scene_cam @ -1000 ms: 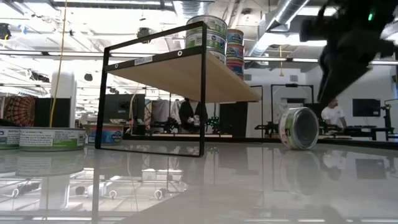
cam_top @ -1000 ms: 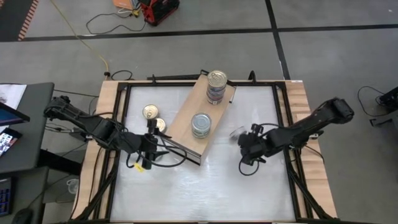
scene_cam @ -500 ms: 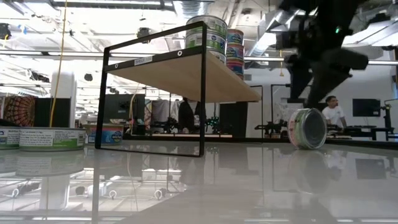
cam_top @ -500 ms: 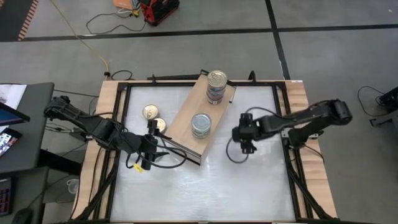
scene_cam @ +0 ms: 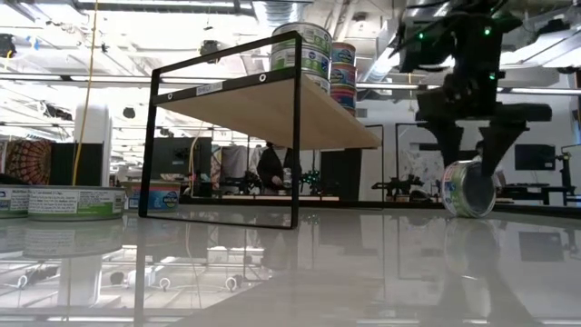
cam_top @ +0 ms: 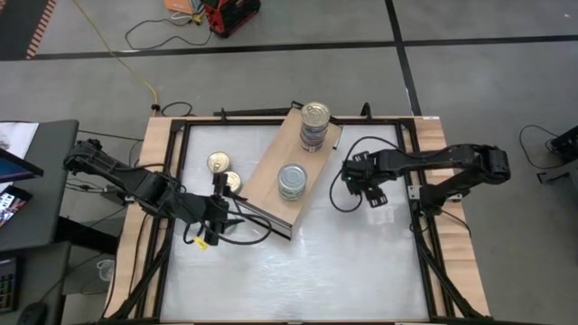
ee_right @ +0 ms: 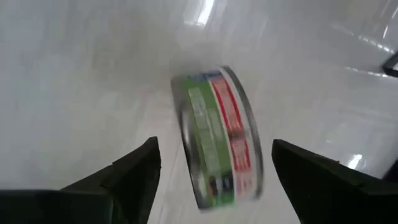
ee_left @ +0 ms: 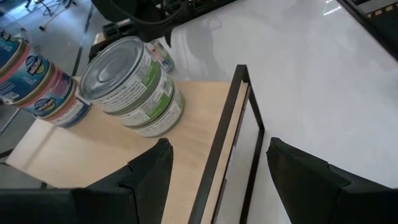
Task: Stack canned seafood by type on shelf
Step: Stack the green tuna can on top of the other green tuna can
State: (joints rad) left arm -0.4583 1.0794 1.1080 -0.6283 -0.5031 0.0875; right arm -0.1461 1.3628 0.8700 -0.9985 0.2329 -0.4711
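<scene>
From above, we see the shelf [cam_top: 287, 173] lying diagonally on the white tabletop [cam_top: 298, 271], with a stack of silver-lidded tins [cam_top: 292, 181] near its middle and a taller stack [cam_top: 314, 125] at its far end. Two gold-lidded tins [cam_top: 222, 171] sit on the tabletop beside the shelf. The left gripper [cam_top: 219, 220] waits by the shelf's near corner; the right gripper [cam_top: 366, 185] hangs over the tabletop, right of the shelf.

At table height, the right gripper [scene_cam: 471, 154] stands above a tin on its edge [scene_cam: 469, 188], its jaws wide and not touching it.

The left wrist view shows that arm's jaws wide, holding nothing, the shelf [ee_left: 118, 149] ahead.

The right wrist view shows a green-and-red-labelled tin [ee_right: 217, 137] on edge between the spread jaws, apart from both.
</scene>
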